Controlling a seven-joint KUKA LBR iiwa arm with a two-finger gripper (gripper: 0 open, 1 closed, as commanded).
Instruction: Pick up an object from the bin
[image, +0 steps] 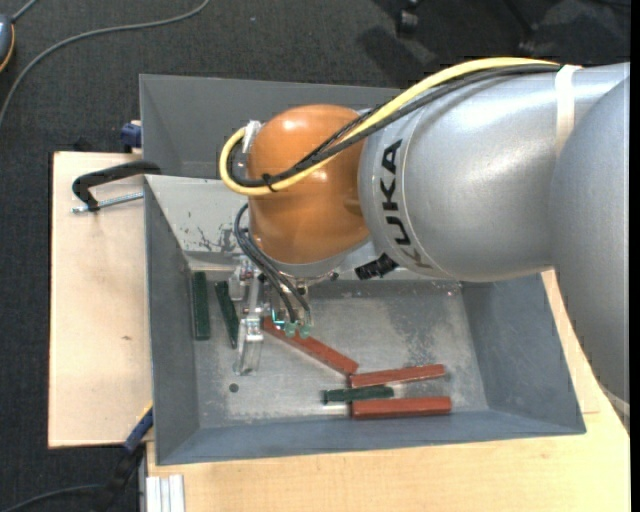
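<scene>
My gripper (250, 335) at upper-left end of flat red-brown bar (318, 351) | dark-green strip (201, 306) farther left | my jaw gap: cannot tell

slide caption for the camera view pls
Pincer low in the grey bin, beside a slanted red-brown stick.

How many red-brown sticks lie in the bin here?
3 red-brown sticks: one slanted at the floor's middle, one to its right, one just below that by the near wall. The arm covers part of the bin, so more may be hidden.
</scene>
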